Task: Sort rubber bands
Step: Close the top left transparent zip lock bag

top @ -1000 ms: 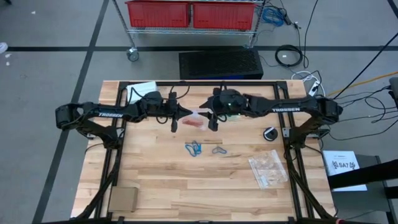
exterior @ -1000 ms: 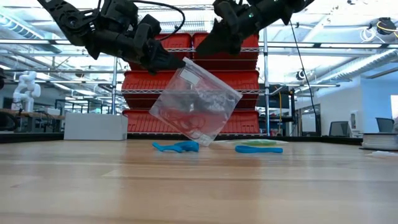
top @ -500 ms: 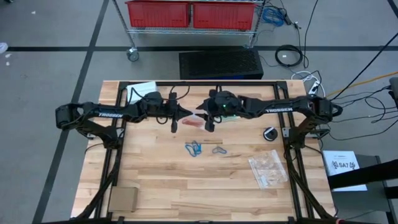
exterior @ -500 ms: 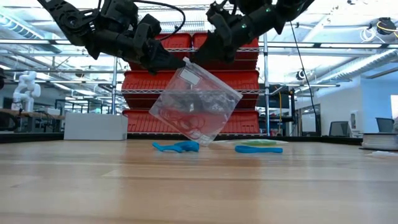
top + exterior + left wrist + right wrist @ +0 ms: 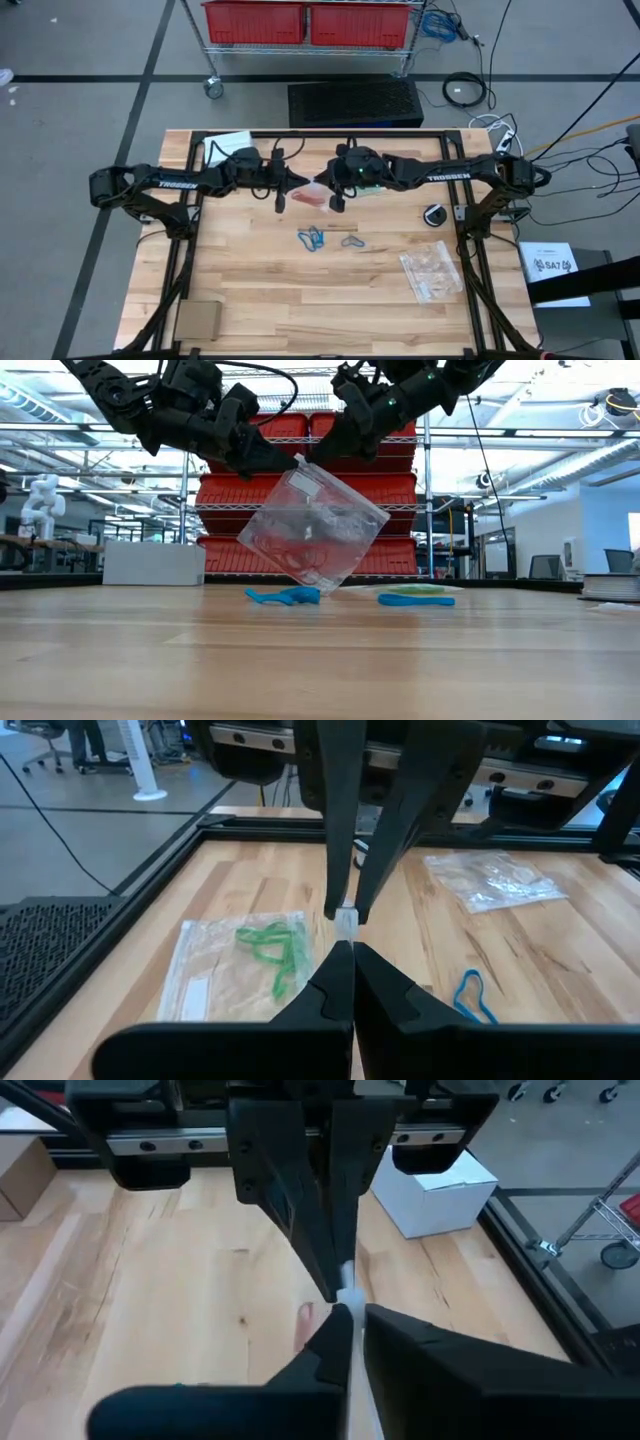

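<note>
A clear plastic bag (image 5: 312,525) with red rubber bands (image 5: 310,197) inside hangs tilted over the middle of the table. My left gripper (image 5: 285,460) and my right gripper (image 5: 325,452) meet tip to tip at its top, both shut on it. Blue rubber bands (image 5: 312,238) lie loose on the wood nearer the front, with one more (image 5: 350,240) beside them. A second bag (image 5: 250,960) with green rubber bands lies flat under the right arm. My left gripper pinches the bag's white top edge (image 5: 345,923) between its two fingers, slanting down from the table's left. The bag hangs below, tilted, its lowest corner (image 5: 320,585) just over the wood. My right gripper pinches the same top edge (image 5: 345,1295) right beside the left fingertips, slanting down from the table's right.
Another clear bag (image 5: 432,272) lies at the front right. A cardboard box (image 5: 197,320) sits at the front left corner, a small black round thing (image 5: 434,215) near the right rail, and a paper sheet (image 5: 228,145) at the far left. Black frame rails (image 5: 190,250) border the table.
My right gripper has moved toward the table's left, up to the bag's top edge beside my left gripper, and has shut on it. The bag has stayed hanging from my left gripper with hardly any shift.
</note>
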